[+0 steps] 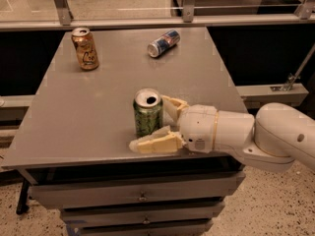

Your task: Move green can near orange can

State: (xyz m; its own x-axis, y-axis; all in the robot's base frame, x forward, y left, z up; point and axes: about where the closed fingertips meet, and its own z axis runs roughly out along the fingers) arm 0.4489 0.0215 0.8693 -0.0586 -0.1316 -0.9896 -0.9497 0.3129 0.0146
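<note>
The green can (147, 116) stands upright on the grey table (74, 117), near its front edge. My gripper (150, 124) reaches in from the right, open, with its jaws on either side of the can. One pale finger (156, 143) lies in front of the can's base and the other (173, 106) sits behind it. The orange can (85, 48) stands upright at the far left of the table, well away from the green can.
A blue-and-silver can (163, 43) lies on its side at the far middle of the table. Drawers (142, 195) sit under the table's front edge. A railing (147, 21) runs behind the table.
</note>
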